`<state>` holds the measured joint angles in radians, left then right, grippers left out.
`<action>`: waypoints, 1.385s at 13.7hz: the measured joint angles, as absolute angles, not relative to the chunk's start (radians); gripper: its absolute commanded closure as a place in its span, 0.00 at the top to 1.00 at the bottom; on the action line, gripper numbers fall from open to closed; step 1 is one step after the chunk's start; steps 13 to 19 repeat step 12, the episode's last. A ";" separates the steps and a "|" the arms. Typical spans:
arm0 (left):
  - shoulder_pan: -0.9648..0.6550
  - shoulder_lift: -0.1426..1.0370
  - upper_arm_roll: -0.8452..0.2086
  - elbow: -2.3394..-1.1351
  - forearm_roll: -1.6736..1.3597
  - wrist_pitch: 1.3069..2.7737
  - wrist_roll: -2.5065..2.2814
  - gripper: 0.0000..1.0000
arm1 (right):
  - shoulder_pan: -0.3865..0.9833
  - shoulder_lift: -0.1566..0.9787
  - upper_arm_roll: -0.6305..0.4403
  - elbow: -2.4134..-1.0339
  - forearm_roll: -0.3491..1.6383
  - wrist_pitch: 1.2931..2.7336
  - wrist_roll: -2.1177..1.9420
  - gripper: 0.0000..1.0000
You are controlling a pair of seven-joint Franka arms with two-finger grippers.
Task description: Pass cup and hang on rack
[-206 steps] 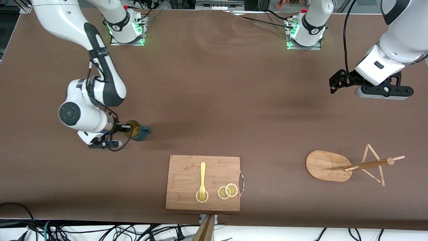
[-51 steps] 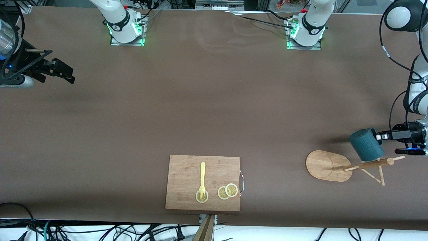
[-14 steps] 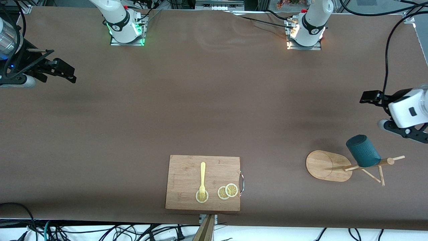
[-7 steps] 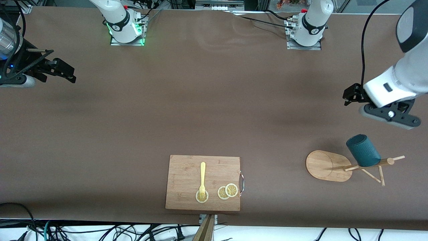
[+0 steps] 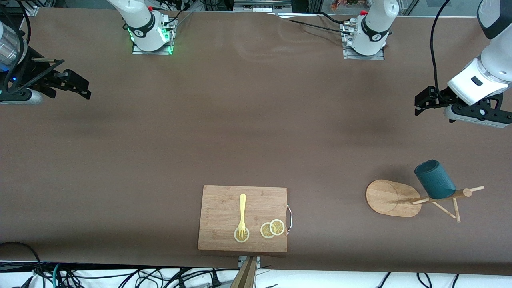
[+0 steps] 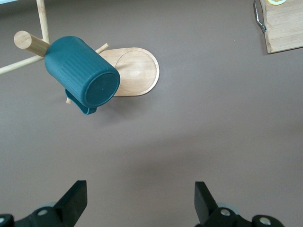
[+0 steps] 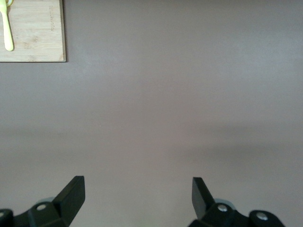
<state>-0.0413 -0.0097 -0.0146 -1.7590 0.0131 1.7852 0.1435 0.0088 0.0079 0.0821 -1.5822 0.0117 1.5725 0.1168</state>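
Jaws of the left gripper point(image 5: 421, 105) are spread wide and hold nothing; it hangs over bare bench point(image 5: 256, 132) at the left arm's end, well apart from the cup point(image 5: 434, 185). In the left wrist view its fingers point(image 6: 75, 201) frame empty brown surface, with the cup point(image 6: 81, 76) farther off. The cup hangs tilted on the rack point(image 5: 416, 198), its base upward and its handle low against the pole. The rack point(image 6: 128, 71) stands on its oval base near the left arm's end of the bench. Jaws of the right gripper point(image 5: 78, 86) are also released and empty; that arm waits over the bench at its own end. A board point(image 5: 224, 208) carrying a yellow fork point(image 5: 242, 214) and lemon slices point(image 5: 272, 229) lies at the bench edge nearest the front camera.
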 measured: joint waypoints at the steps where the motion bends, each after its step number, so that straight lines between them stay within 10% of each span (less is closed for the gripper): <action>1: -0.041 -0.008 -0.016 -1.759 0.013 1.786 0.143 1.00 | 0.009 0.008 0.082 -1.582 0.012 1.572 0.117 1.00; 19: -0.041 0.022 -0.024 -1.727 0.013 1.778 0.134 1.00 | 0.009 0.008 0.082 -1.582 0.012 1.572 0.117 1.00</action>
